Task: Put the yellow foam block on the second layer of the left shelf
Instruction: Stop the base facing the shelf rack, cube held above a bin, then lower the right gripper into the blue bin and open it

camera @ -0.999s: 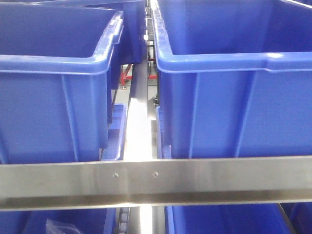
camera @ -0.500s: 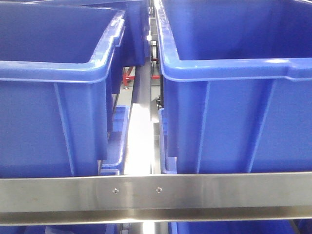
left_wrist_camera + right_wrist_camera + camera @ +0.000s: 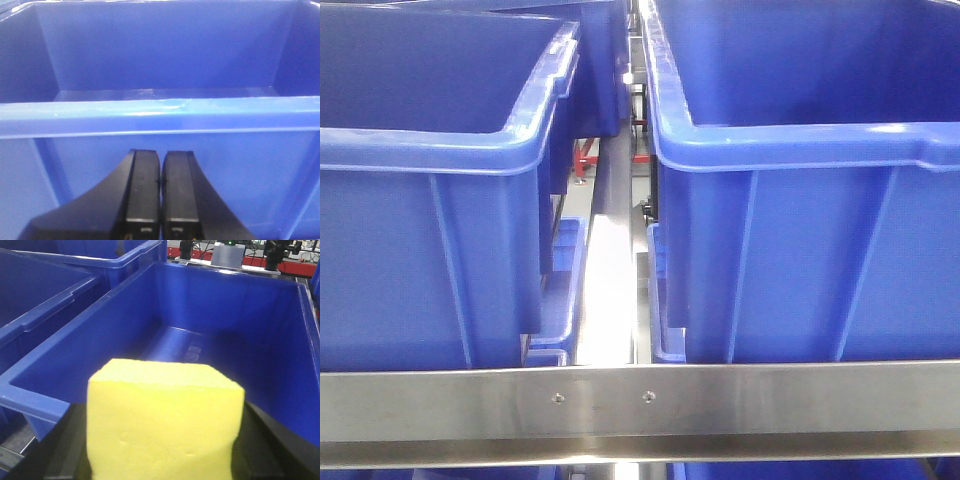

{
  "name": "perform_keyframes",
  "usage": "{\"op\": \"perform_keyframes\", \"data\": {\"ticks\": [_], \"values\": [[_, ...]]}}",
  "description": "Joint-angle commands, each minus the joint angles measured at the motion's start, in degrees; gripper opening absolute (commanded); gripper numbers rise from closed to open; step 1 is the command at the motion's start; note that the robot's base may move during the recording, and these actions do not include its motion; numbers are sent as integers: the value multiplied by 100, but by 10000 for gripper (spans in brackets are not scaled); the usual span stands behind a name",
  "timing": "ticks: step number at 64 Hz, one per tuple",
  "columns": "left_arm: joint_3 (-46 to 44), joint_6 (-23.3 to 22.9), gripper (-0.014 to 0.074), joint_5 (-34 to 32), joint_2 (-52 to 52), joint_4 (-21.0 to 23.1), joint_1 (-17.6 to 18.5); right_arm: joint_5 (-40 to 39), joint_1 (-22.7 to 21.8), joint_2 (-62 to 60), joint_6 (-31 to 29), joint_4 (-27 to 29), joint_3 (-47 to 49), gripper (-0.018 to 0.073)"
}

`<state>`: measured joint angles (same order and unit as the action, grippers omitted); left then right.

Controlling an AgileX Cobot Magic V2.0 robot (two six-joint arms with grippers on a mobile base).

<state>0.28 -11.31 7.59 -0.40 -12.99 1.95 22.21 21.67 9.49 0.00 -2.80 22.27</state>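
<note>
The right jaws are spread to the width of the yellow foam block [image 3: 165,425] and grip it from both sides. The block hangs over the near rim of a blue bin [image 3: 225,310]. The left jaws are pressed together with nothing between them, facing a bin wall [image 3: 225,165]. The front view shows a steel rail [image 3: 770,400] crossing low.

No legible text anywhere, blue bins [image 3: 420,260] unmarked (plain moulded walls), yellow foam block [image 3: 160,425] blank
</note>
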Motion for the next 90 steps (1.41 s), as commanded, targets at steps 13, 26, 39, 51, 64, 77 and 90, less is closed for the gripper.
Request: {"op": "perform_keyframes", "data": {"ticks": [13, 26, 39, 51, 64, 77, 90], "values": [[148, -22, 136, -504, -76, 18, 19, -518, -27, 408, -33, -30, 396, 236], [148, -22, 136, -504, -76, 18, 19, -51, -27, 2080, -33, -47, 1797, 236], [148, -22, 136, -504, -76, 18, 19, 402, -33, 4036, -33, -47, 3093, 236], [148, -22, 136, -504, -76, 18, 19, 1099, -196, 5727, -33, -47, 4258, 236], [148, -22, 136, -504, -76, 18, 19, 1324, -392, 7271, -33, -54, 5130, 236], [148, -22, 136, -504, -76, 18, 19, 976, -435, 8200, -33, -54, 5368, 236], [148, -22, 136, -504, -76, 18, 19, 553, -544, 8729, -33, -77, 5368, 236]]}}
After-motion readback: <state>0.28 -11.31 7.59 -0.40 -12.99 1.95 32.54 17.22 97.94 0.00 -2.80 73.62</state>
